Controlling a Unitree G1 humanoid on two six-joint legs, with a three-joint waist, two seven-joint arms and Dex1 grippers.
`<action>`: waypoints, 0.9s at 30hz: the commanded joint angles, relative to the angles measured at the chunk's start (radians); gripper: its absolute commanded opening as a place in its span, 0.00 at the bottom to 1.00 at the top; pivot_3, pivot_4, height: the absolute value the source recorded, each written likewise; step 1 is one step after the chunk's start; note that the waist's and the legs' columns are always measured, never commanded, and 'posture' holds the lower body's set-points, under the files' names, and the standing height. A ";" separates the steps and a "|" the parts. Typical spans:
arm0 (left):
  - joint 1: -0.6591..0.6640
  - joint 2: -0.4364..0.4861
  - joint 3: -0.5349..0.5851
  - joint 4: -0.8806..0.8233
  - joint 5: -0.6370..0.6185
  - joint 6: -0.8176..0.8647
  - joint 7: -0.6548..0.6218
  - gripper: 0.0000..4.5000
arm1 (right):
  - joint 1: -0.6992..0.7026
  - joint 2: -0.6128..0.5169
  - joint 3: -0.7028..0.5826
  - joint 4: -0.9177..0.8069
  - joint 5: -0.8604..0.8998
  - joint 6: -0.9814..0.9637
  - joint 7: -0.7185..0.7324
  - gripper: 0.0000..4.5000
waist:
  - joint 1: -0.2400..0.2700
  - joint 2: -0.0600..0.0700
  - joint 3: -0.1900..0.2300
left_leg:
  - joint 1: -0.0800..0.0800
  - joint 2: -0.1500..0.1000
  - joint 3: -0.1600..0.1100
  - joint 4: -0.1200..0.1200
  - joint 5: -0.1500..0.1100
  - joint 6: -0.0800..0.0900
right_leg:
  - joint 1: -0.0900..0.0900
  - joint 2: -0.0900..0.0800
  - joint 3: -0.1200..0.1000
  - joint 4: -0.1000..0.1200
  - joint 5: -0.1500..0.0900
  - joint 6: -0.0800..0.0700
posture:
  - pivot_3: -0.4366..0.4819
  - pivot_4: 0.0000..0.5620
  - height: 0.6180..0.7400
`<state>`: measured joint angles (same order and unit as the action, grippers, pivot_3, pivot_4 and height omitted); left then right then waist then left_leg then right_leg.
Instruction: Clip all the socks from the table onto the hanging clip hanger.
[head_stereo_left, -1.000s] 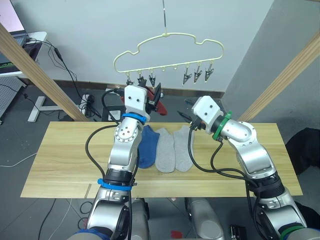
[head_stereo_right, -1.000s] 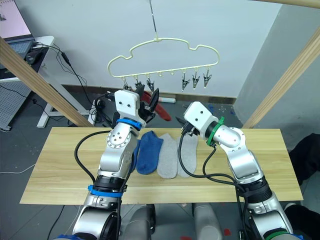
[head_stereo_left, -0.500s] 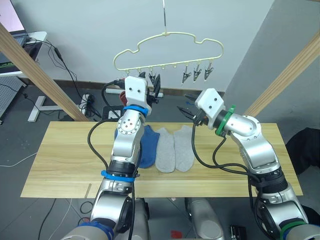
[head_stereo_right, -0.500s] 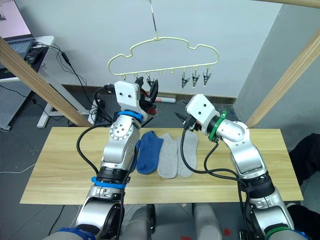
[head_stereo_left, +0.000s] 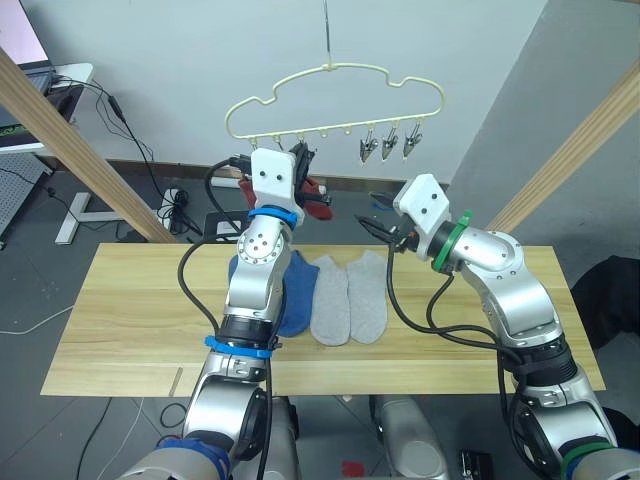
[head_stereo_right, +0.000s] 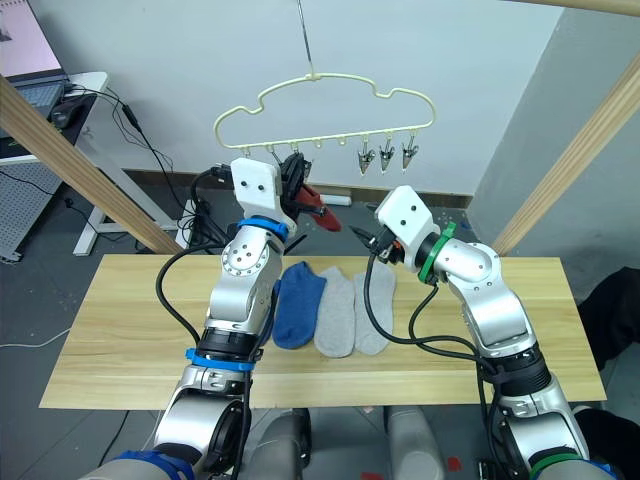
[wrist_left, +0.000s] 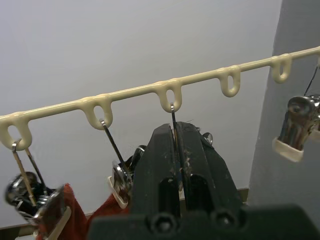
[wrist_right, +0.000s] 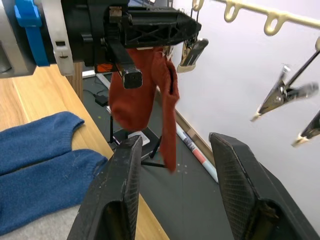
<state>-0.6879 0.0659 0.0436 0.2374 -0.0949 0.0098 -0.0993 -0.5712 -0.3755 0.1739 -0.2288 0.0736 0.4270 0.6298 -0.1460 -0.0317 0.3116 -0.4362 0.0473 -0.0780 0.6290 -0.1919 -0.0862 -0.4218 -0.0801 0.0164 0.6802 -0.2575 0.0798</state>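
The pale-yellow clip hanger (head_stereo_left: 335, 100) hangs above the table's (head_stereo_left: 130, 300) far edge. My left gripper (head_stereo_left: 303, 165) is raised to its row of clips and is shut on a clip; the clip's wire runs down between the fingers (wrist_left: 160, 150). A rust-red sock (head_stereo_left: 316, 198) dangles just below that gripper. My right gripper (head_stereo_left: 372, 222) is open with nothing in it, a short way right of the red sock (wrist_right: 142, 95). A blue sock (head_stereo_left: 292, 290) and two grey socks (head_stereo_left: 328, 298) lie side by side on the table. A second blue sock (head_stereo_left: 235, 270) shows behind my left arm.
Three free silver clips (head_stereo_left: 390, 140) hang on the hanger's right half. Slanted wooden poles (head_stereo_left: 60, 140) (head_stereo_left: 570, 160) flank the table. A white desk with a laptop (head_stereo_left: 30, 80) stands at the far left, with cables on the floor behind the table.
My left gripper rose to the hanger's clips and closed from open. The right gripper lifted toward the red sock, and the hanger swung slightly.
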 joint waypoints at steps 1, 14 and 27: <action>-0.004 0.003 0.002 -0.039 -0.001 -0.016 -0.007 0.00 | -0.015 0.001 -0.026 -0.050 0.022 -0.006 -0.007 0.49 | 0.000 0.000 0.000 | 0.000 0.000 0.000 0.000 0.000 0.000 | 0.000 0.000 0.000 0.000 0.000 0.000 | 0.15 0.53 0.58; 0.050 0.005 -0.013 -0.087 0.006 -0.056 -0.034 0.47 | -0.008 -0.003 -0.027 -0.047 0.023 -0.013 -0.014 0.49 | 0.000 0.000 0.000 | 0.000 0.000 0.000 0.000 0.000 0.000 | 0.000 0.000 0.000 0.000 0.000 0.000 | 0.15 0.51 0.58; 0.052 0.009 -0.021 -0.060 0.038 -0.017 -0.015 0.47 | -0.008 -0.007 -0.026 -0.049 0.036 -0.009 -0.009 0.49 | 0.000 0.000 0.000 | 0.000 0.000 0.000 0.000 0.000 0.000 | 0.000 0.000 0.000 0.000 0.000 0.000 | 0.15 0.51 0.58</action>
<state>-0.6286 0.0752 0.0271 0.1983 -0.0684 -0.0046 -0.1224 -0.5710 -0.3762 0.1712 -0.2303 0.0948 0.4270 0.6176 -0.1461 -0.0317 0.3115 -0.4363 0.0473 -0.0779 0.6289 -0.1919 -0.0862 -0.4219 -0.0801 0.0163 0.6802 -0.2575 0.0797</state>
